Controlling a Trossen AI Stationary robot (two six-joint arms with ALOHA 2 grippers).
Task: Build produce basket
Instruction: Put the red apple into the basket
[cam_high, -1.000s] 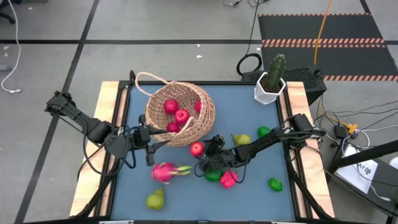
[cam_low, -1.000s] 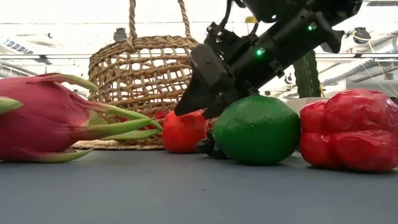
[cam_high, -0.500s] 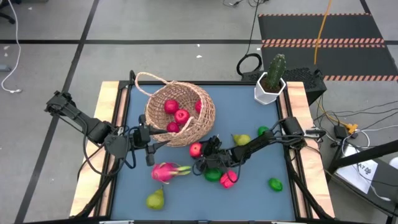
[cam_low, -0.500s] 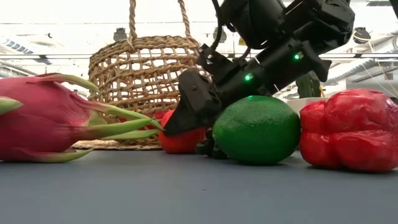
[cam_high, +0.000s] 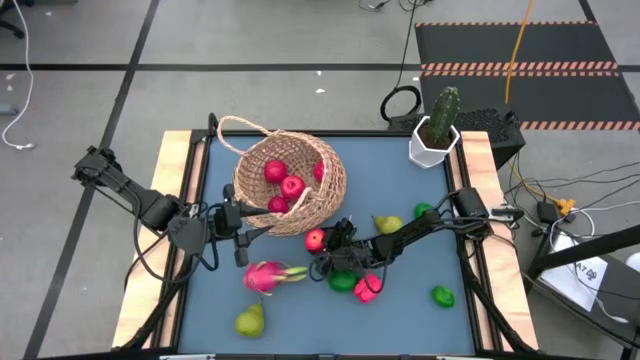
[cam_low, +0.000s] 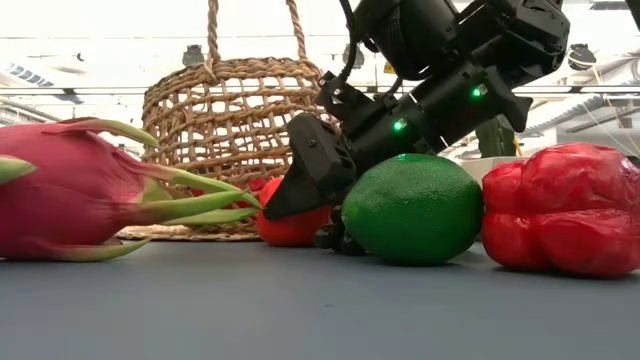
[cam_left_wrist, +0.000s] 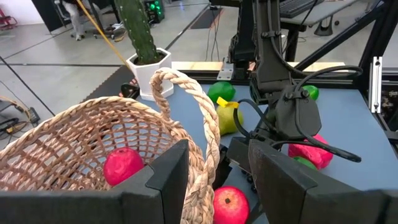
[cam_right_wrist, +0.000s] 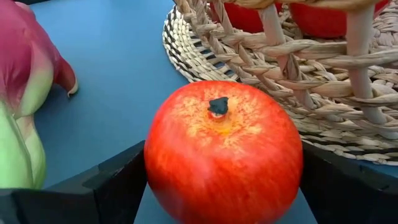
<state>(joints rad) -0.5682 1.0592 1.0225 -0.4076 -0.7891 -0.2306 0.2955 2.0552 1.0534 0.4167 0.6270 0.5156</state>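
The tan wicker basket (cam_high: 290, 182) stands on the table's far-left part with several red round fruits inside. My left gripper (cam_high: 238, 226) is above its near rim, part open. A red round fruit (cam_high: 315, 240) sits on the table just in front of the basket, stem up. My right gripper (cam_high: 324, 248) reaches in low from the right and is shut on this fruit. A pink dragon fruit (cam_high: 266, 277), a lime (cam_high: 343, 283) and a lumpy red fruit (cam_high: 367, 289) lie nearby. My left gripper hovers above the basket's rim (cam_left_wrist: 202, 180), both fingers clear of it, coming level from the table's left. The basket's base rests on the table. My right gripper pinches the red fruit's sides (cam_right_wrist: 161, 162) between its two fingers (cam_right_wrist: 112, 183), slanting down from the table's right. The fruit (cam_low: 290, 225) sits on the table, stem end up.
A pear (cam_high: 250, 320) lies near the front edge, another pear (cam_high: 388, 224) and a lime (cam_high: 424, 211) lie under my right arm, and one more lime (cam_high: 442, 296) lies near the right. A white pot with a cactus (cam_high: 433, 140) stands at the far-right corner.
My right gripper has come down and toward the table's left, and its fingers now stand around the red fruit by the basket. It has only just closed on the fruit. Nothing else has moved.
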